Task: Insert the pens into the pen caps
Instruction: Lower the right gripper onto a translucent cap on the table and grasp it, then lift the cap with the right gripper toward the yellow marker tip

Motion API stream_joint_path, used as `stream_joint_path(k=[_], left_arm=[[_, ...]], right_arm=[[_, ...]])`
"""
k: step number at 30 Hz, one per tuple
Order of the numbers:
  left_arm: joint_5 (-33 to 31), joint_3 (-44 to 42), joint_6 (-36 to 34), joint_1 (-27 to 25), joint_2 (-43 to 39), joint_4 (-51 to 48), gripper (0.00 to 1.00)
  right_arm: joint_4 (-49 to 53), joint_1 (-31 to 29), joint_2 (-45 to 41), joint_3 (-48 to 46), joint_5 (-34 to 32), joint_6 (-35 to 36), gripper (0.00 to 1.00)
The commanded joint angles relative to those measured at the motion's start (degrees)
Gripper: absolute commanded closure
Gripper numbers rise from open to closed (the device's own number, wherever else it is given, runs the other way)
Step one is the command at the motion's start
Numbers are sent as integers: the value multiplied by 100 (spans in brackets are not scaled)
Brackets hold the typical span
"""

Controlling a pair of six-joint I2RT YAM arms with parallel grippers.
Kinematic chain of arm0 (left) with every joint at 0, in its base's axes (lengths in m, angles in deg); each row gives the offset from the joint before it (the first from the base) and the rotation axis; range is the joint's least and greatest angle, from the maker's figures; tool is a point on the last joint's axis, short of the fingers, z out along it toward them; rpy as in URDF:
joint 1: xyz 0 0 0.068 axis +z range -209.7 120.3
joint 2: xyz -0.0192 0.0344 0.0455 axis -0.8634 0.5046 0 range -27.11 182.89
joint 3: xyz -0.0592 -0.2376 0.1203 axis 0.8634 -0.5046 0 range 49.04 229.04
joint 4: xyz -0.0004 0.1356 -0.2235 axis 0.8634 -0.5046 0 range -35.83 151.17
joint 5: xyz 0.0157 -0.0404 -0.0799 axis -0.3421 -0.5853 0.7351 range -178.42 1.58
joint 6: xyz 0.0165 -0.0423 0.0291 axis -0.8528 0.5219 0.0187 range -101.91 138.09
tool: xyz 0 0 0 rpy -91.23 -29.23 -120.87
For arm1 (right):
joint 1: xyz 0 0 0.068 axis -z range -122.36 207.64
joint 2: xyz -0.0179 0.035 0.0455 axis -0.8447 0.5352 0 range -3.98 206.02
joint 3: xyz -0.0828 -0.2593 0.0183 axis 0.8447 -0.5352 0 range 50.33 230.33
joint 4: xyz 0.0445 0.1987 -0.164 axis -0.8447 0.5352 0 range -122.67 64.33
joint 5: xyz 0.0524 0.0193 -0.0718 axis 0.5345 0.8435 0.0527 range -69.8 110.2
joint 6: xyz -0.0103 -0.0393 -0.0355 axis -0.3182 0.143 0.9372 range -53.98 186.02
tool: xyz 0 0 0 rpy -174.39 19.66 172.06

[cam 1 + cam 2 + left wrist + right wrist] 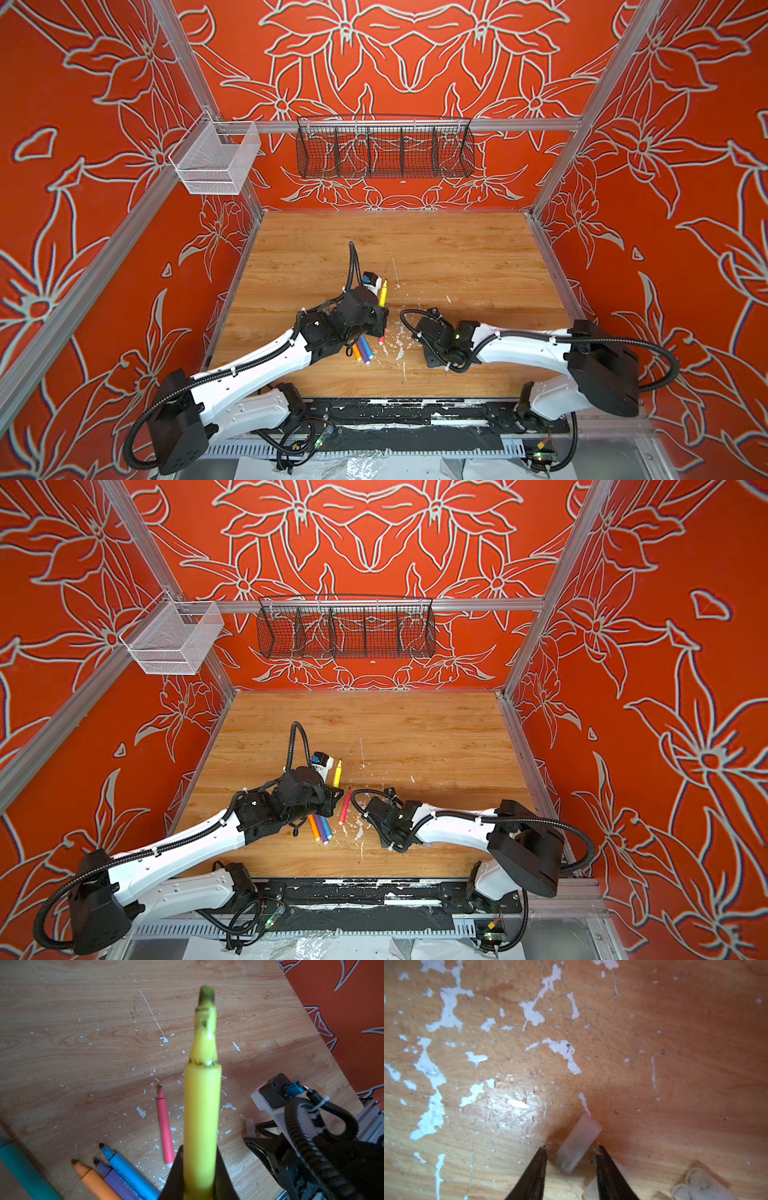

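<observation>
One yellow pen (202,1095) clenched in left gripper (199,1159), right gripper (572,1147) parted astride clear cap (579,1138) — open table (457,249) toward far edge.

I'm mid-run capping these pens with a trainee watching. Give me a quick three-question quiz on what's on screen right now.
1. What colour is the slim marker pen clamped in the left gripper?
2. True or false: the slim pink-red marker pen lies on the wooden table apart from the orange pen, purple pen and blue pen, which lie side by side.
3. The small clear plastic tube cap at the right gripper is: A, pushed onto the pink-red pen; B, lying on the table between the jaws; C, stuck on the tip of the pen in the left gripper.
Key: 1 yellow; 2 true; 3 B.
</observation>
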State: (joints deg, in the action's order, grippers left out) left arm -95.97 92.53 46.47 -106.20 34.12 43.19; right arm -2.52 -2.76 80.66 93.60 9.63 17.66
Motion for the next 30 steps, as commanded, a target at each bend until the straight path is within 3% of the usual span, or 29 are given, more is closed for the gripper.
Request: stream_joint_path(k=[1,8,16,26,30], left_arm=[[7,-33,51,9,-110,-74,100],[30,-50,52,9,-125,-79,100],[78,-59,64,9,-129,-49,100],[225,-33,60,9,-138,-48,100],[365,-31,32,9,-164,-1,100]], right_arm=[[-43,33,150,163,-201,34,59],[-36,64,321,157,-283,16,61],[-27,72,334,61,-395,-36,78],[-164,106,366,-128,-324,-103,75],[-263,105,326,-234,-253,-163,86]])
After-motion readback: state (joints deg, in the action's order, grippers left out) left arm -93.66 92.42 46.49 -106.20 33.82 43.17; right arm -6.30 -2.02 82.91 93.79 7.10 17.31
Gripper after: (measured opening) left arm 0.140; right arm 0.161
